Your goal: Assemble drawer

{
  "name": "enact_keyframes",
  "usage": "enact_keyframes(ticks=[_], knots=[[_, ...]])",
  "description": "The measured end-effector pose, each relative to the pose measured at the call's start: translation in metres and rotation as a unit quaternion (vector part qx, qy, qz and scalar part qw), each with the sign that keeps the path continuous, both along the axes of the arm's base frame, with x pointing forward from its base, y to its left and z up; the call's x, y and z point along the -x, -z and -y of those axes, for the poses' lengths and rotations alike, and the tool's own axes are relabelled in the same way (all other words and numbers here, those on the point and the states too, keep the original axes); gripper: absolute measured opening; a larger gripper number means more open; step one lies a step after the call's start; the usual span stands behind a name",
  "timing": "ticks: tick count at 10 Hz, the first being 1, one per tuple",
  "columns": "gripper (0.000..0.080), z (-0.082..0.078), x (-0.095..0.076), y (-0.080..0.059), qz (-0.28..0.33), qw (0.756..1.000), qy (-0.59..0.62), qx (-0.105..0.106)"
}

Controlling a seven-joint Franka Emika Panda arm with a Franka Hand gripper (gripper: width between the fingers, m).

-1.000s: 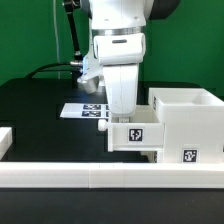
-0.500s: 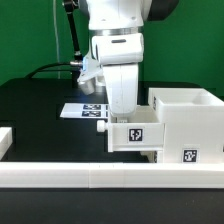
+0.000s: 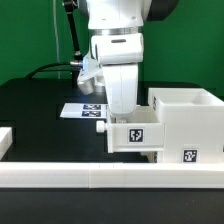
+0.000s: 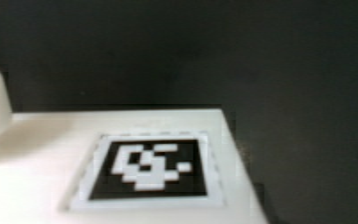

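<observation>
The drawer's large white housing (image 3: 186,118) stands at the exterior view's right, with a tag low on its front. A small white tray (image 3: 134,135) with a tag and a side knob (image 3: 103,127) sits against the housing's left side, partly in it. My gripper (image 3: 122,116) comes straight down onto the tray's top edge. Its fingertips are hidden by the tray wall. The wrist view shows a white surface with a black-and-white tag (image 4: 151,166) very close, with dark table behind it and no fingers.
A long low white rail (image 3: 100,178) runs across the front. The marker board (image 3: 80,110) lies flat on the black table behind the tray. A small white piece (image 3: 5,138) shows at the exterior view's left edge.
</observation>
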State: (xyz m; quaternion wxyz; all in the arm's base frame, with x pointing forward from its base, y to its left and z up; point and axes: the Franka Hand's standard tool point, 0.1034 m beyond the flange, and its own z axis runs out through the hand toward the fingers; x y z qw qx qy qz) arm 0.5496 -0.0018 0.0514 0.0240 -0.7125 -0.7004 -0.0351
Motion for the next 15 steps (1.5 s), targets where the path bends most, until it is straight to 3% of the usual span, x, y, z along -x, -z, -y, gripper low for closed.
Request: enact_keyframes(ticks=[11, 15], knots=[[0.0042, -0.001, 0.006, 0.001, 0.002, 1.000, 0.000, 0.000], [0.0042, -0.013, 0.006, 0.000, -0.007, 1.000, 0.029, 0.000]])
